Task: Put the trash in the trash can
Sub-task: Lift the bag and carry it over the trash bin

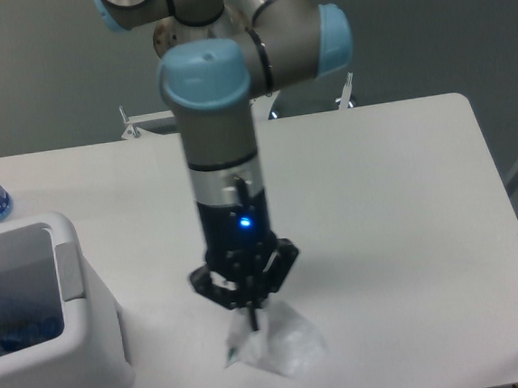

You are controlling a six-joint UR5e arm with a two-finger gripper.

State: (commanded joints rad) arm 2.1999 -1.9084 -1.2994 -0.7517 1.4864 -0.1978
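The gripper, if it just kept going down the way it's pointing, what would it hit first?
The gripper points down at a slant and is shut on the crumpled wrapper, so that wrapper would likely press into the white table first; height above it is unclear.
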